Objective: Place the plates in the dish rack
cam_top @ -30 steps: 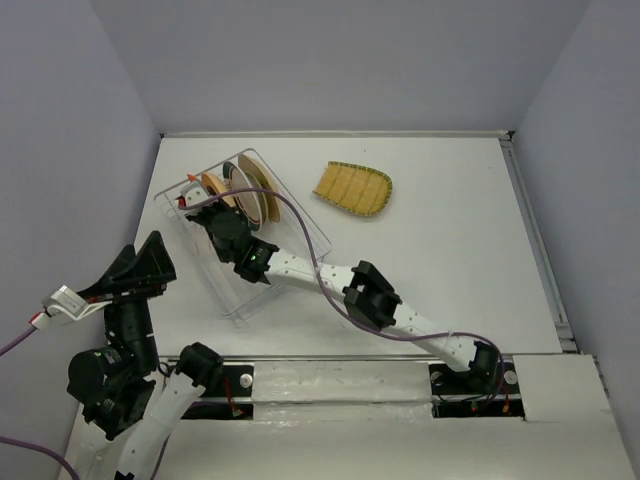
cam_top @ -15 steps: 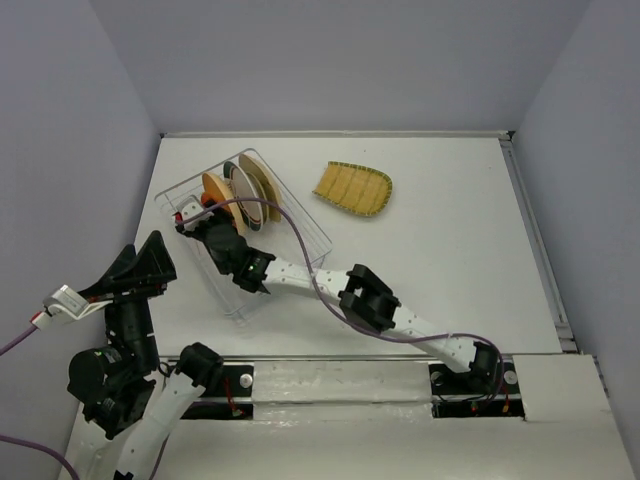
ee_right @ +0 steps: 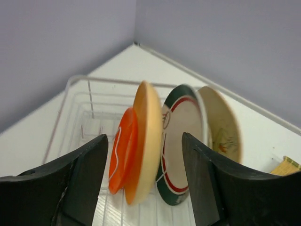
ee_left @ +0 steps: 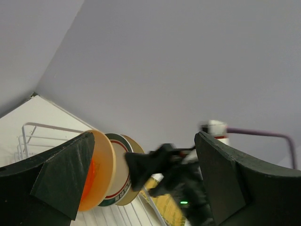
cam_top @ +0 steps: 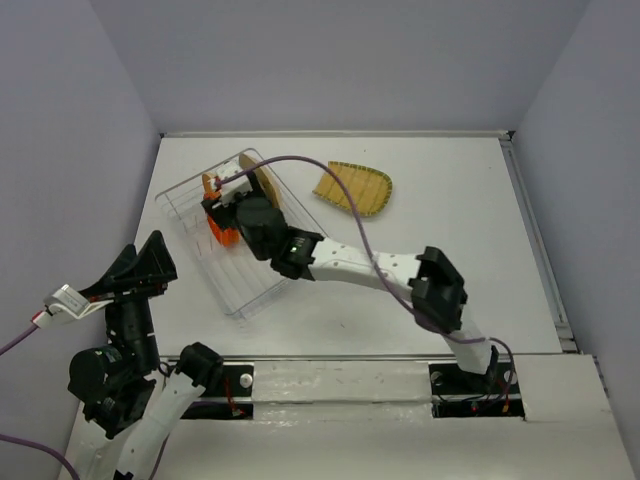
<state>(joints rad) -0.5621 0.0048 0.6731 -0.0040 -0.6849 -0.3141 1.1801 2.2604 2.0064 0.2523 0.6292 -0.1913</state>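
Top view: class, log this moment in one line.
right gripper open over rack | four plates upright inside | fan plate on table | left gripper open

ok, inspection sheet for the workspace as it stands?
Surface: white table, fan-shaped plate lying flat on it.
Job's things: dish rack holds orange-red plate, tan plate, teal-rimmed plate and cream plate, all upright.
Clutter: nothing seen.
Grippers: right gripper open, empty, over the rack; left gripper open, empty, at the table's left edge.
Cables: purple cable arcs above the rack off the right arm.
Surroundings: plain grey walls.
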